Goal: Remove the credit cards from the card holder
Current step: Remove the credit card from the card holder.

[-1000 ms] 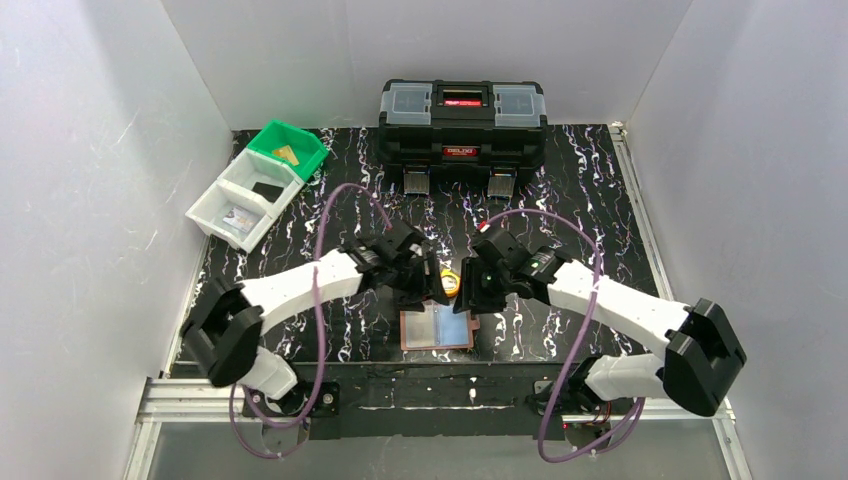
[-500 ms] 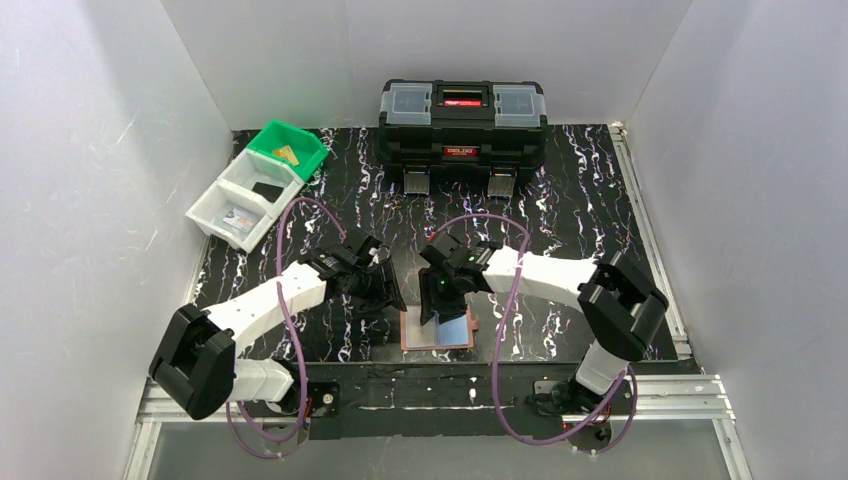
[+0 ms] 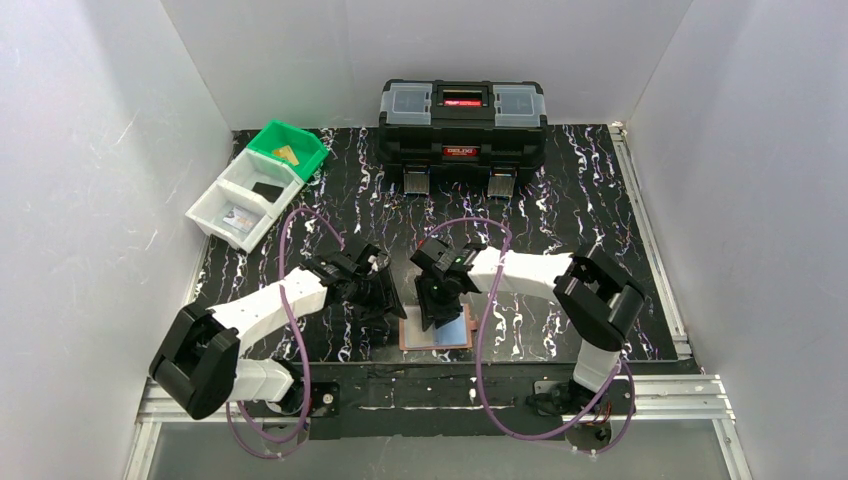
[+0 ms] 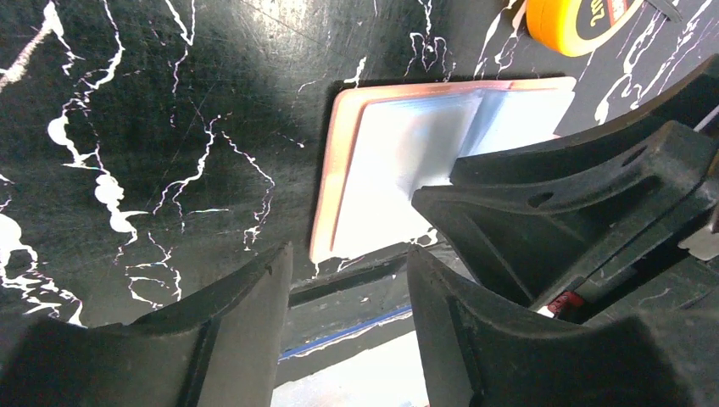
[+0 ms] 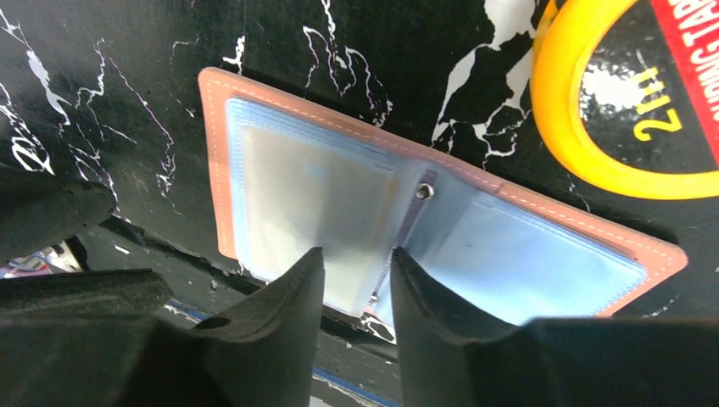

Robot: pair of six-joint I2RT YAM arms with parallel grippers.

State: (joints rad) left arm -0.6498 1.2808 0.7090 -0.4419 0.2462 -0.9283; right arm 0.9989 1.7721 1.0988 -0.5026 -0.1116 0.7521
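Note:
The card holder (image 3: 452, 334) lies open and flat near the table's front edge, its tan leather framing pale bluish sleeves (image 5: 526, 254). My right gripper (image 3: 437, 306) hangs over it, open. In the right wrist view its tips (image 5: 356, 254) straddle the inner edge of the greyish left sleeve (image 5: 297, 191), close to the spine snap. My left gripper (image 3: 387, 298) stands open just left of the holder (image 4: 381, 170), with only the table edge between its fingers (image 4: 349, 253). A gold card (image 3: 289, 153), a black card (image 3: 266, 188) and a whitish card (image 3: 238, 218) lie in the bins.
A green bin (image 3: 305, 141) and two white bins (image 3: 216, 206) stand at the back left. A large black toolbox (image 3: 462, 120) sits at the back centre. The round yellow tape measure (image 5: 593, 127) lies just beyond the holder, under the right arm.
The right gripper has swung left and nearer, from beside the holder to above its sleeves. The left gripper has drawn back to the holder's left. Both jaws have narrowed a little.

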